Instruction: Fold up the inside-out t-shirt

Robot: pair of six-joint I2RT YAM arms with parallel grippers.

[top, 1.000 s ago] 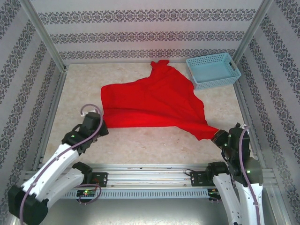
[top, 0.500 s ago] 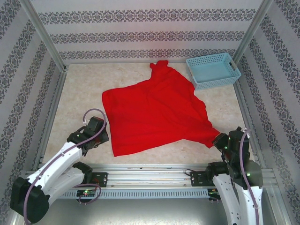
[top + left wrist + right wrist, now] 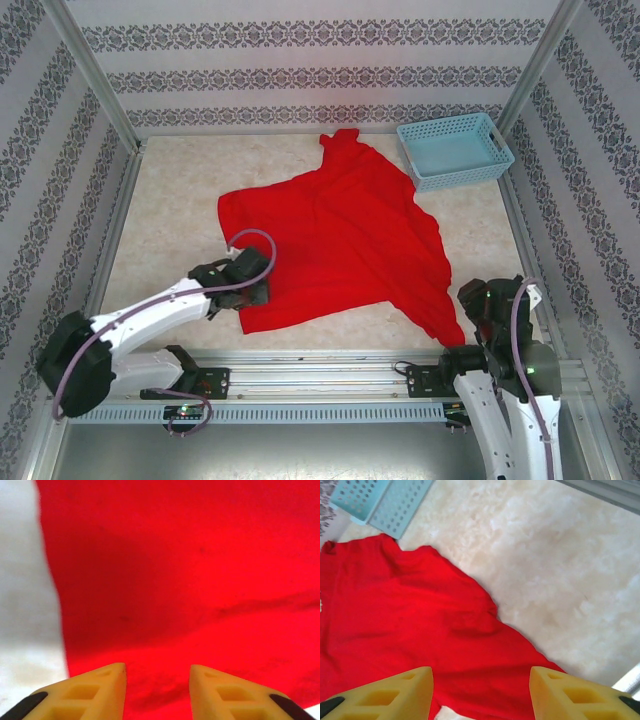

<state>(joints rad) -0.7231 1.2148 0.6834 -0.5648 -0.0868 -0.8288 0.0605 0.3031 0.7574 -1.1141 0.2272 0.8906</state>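
From above, the inside-out t-shirt [image 3: 330, 240], plain bright red and wrinkled, lies spread as a slanted sheet on the table [image 3: 170, 200], its far edge near a light blue basket [image 3: 455, 150]. The left gripper [image 3: 255, 292] sits over its near-left corner and the right gripper [image 3: 478, 300] just beside its near-right corner, likely so the cloth rests flat for folding. The left wrist view shows yellow fingers [image 3: 100, 692] partly spread, gripping nothing, over red cloth; the right wrist view shows wider, empty fingers [image 3: 395, 692] above the creased red corner.
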